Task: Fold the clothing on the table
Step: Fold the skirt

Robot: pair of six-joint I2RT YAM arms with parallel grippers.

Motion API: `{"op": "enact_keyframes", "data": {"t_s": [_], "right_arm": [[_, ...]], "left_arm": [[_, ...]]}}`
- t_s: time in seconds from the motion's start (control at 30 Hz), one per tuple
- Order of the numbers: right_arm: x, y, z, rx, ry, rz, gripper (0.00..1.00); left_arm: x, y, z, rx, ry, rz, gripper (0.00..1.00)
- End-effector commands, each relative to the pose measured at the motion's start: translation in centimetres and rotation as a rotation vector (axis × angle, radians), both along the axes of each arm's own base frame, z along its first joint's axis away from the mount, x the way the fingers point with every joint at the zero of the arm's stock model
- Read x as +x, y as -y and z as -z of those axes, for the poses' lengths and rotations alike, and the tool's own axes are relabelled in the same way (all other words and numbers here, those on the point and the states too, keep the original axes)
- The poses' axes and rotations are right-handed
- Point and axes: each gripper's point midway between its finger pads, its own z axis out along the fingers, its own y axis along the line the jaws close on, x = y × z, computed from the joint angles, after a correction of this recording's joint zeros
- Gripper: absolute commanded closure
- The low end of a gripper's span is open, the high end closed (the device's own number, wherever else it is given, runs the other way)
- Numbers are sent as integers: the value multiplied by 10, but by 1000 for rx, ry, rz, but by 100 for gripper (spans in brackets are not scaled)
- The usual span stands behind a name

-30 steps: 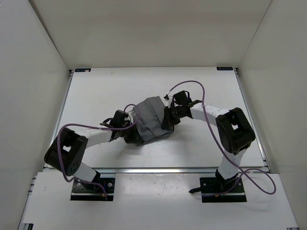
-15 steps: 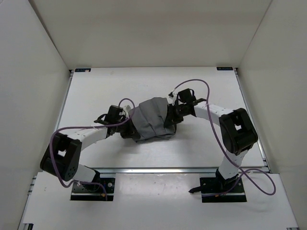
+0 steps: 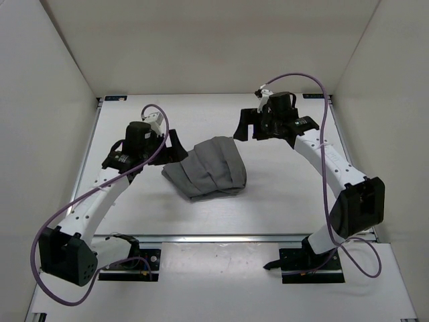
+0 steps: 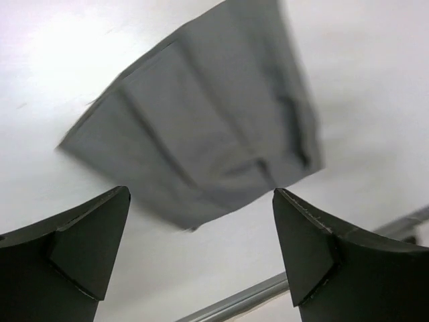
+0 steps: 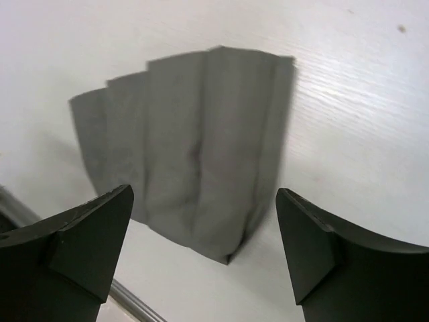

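1. Presently: the clothing lies as a compact, creased dark grey bundle near the middle of the table.
2. Left gripper hovers just left of it, fingers apart, nothing held.
3. Right gripper hovers beyond its far right corner, fingers apart, nothing held.

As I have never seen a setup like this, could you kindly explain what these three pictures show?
Two robot arms are bolted at the near edge of a white table. The wide picture comes from a fixed camera above and behind them; the other two come from a camera on each wrist, so the dark shapes at the bottom are that arm's own fingers. A dark grey piece of clothing lies folded on the table. The left claw and the right claw are both open, one on each side of it, holding nothing.
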Motion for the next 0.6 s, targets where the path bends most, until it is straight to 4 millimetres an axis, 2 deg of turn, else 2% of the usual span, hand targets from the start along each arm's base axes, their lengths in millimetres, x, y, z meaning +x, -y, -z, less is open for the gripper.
{"op": "enact_keyframes", "data": {"t_s": [0.0,0.03,0.07,0.1,0.13,0.17,0.23,0.4,0.57], "right_arm": [[-11,47,37,-146,-93,118,14],[-18,54,48,-157,-115,123,13],[-19,60,48,-157,-107,142,13],[-24,72,59,-176,-130,172,13],[-31,75,68,-175,-151,173,13],[-31,77,64,-166,-131,184,12],[-44,80,77,-183,-138,188,12],[-61,79,86,-166,-125,180,10],[-62,82,91,-154,-144,185,12]], "left_arm": [[-18,-41,29,227,-90,-70,1],[-18,-49,27,252,-77,-87,1],[-21,-54,29,266,-80,-100,2],[-25,-56,28,268,-80,-100,2],[-26,-63,31,282,-82,-125,1],[-27,-66,30,287,-73,-135,1],[-35,-71,38,302,-85,-148,1],[-48,-72,52,301,-114,-134,1],[-52,-74,53,300,-120,-143,1]]}}
